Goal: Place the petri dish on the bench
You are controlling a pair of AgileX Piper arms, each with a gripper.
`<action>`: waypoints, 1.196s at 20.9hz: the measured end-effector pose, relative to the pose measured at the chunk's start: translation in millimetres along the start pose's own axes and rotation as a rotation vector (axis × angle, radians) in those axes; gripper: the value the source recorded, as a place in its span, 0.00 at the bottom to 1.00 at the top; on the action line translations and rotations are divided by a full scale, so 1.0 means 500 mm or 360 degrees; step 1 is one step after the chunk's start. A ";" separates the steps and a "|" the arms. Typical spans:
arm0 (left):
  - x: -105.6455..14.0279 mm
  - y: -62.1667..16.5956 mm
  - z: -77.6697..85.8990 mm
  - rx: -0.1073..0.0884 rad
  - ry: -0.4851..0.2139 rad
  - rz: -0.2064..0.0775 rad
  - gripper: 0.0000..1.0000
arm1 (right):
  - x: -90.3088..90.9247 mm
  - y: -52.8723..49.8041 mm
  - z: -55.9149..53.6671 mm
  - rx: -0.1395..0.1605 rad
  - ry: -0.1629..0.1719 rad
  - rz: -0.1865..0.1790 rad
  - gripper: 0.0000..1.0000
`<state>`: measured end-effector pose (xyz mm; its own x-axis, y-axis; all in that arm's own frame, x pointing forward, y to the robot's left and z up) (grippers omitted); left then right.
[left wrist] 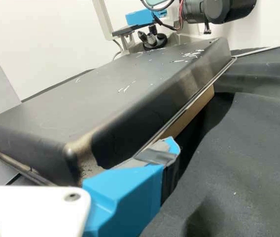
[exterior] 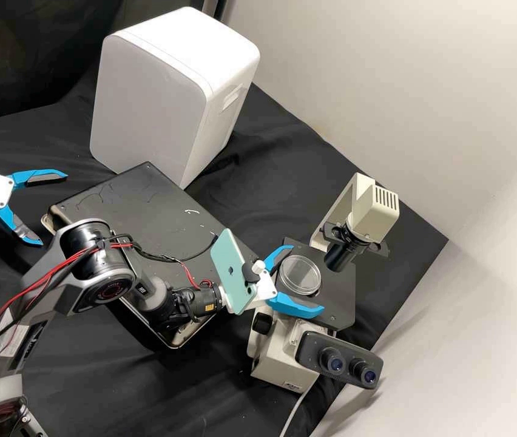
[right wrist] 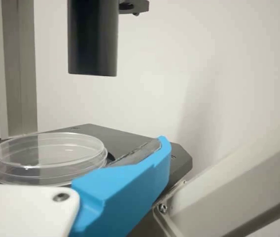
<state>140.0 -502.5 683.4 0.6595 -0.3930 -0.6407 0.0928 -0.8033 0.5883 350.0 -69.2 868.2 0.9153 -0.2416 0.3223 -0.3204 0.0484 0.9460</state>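
Note:
A clear round petri dish (exterior: 300, 274) (right wrist: 46, 155) lies on the black stage (exterior: 337, 291) of a white microscope, under its dark condenser tube (right wrist: 93, 37). My right gripper (exterior: 305, 279) (right wrist: 73, 145) is at stage level and open, with one blue finger on each side of the dish. I cannot tell whether the fingers touch the dish. My left gripper (exterior: 52, 209) (left wrist: 76, 143) hangs open at the far left of the bench. It holds nothing, and its fingers straddle the near corner of a black tray (left wrist: 130, 94).
The black tray (exterior: 149, 206) lies upside down mid-bench under the right arm. A tall white box (exterior: 167, 91) stands behind it. The microscope's eyepieces (exterior: 346, 364) jut toward the front right. Black cloth (exterior: 270, 164) covers the bench, and a white wall rises on the right.

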 end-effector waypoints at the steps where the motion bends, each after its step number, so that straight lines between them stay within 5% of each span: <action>1: 0.000 0.000 0.000 0.0000 0.0000 0.0000 1.00 | 0.000 0.000 0.000 0.0005 -0.0003 0.0002 0.00; 6: 0.000 0.000 0.000 0.0000 0.0000 0.0000 1.00 | 0.000 0.003 0.000 0.0083 -0.0003 0.0028 0.00; 10: 0.000 0.000 0.000 0.0000 0.0000 0.0000 1.00 | 0.000 0.004 0.002 0.0094 -0.0014 0.0039 0.00; 11: 0.000 0.000 0.000 0.0000 0.0000 0.0000 1.00 | 0.000 0.005 0.002 0.0103 -0.0014 0.0043 1.00; 25: 0.001 0.001 0.000 0.0000 0.0000 0.0003 1.00 | -0.001 -0.002 -0.004 0.0049 -0.0009 0.0026 1.00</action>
<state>140.4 -503.0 683.4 0.6598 -0.3945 -0.6396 0.0914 -0.8026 0.5894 350.5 -67.2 867.3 0.9085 -0.2466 0.3373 -0.3426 0.0224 0.9392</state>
